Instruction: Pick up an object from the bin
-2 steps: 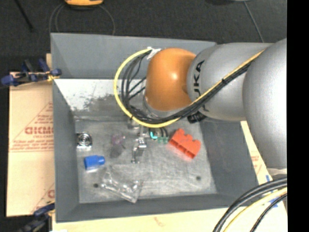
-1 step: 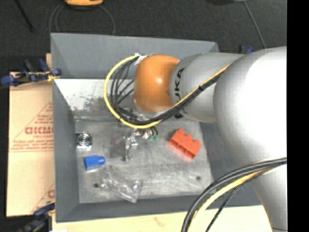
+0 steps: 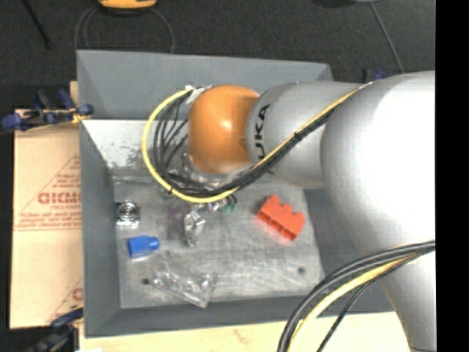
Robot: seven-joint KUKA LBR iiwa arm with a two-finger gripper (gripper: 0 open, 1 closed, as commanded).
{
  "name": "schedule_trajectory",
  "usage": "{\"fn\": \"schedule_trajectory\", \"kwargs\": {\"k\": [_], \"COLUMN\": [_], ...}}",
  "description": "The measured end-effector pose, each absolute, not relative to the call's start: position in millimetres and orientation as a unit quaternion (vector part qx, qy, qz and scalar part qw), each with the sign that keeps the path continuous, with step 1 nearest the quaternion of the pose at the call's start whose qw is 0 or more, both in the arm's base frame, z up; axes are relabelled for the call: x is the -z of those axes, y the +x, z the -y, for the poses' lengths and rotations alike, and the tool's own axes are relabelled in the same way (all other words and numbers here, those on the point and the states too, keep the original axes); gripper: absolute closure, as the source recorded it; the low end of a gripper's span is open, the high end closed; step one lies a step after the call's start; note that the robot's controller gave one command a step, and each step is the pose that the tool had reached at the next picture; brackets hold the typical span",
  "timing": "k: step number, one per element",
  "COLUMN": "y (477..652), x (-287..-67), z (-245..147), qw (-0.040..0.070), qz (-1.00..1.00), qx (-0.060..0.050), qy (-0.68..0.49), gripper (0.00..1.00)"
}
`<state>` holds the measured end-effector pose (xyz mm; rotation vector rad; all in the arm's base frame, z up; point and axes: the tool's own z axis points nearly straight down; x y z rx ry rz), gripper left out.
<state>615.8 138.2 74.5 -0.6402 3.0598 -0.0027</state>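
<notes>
Camera view: the orange cover [image 3: 218, 127] hides the middle of the bin [image 3: 99, 233].

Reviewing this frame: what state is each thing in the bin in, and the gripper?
gripper: low over the middle of the bin
red-orange block: lying flat, right of gripper, untouched
blue cap: on its side, left
silver round metal piece: resting at left
clear plastic piece: lying flat, lower left

In the bin [image 3: 97, 233], the gripper [image 3: 194, 227] stands over mid-floor. Left of it lies a round nut [image 3: 128, 213], with a small cap [image 3: 142, 246] just nearer. A toy brick [image 3: 280, 218] lies to the right, and a crumpled wrapper [image 3: 183, 284] by the near wall.
</notes>
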Motion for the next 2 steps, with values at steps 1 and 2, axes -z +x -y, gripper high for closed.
{"fn": "schedule_trajectory", "kwargs": {"k": [1,2], "y": [616.3,631.0], "x": [-75.9,-275.4], "z": [-139.5,-128.3], "qw": [0.008,0.008], "qz": [-0.979,-0.979], "qx": [-0.001,0.001], "qy": [-0.203,-0.202], "gripper": [1.0,1.0]}}
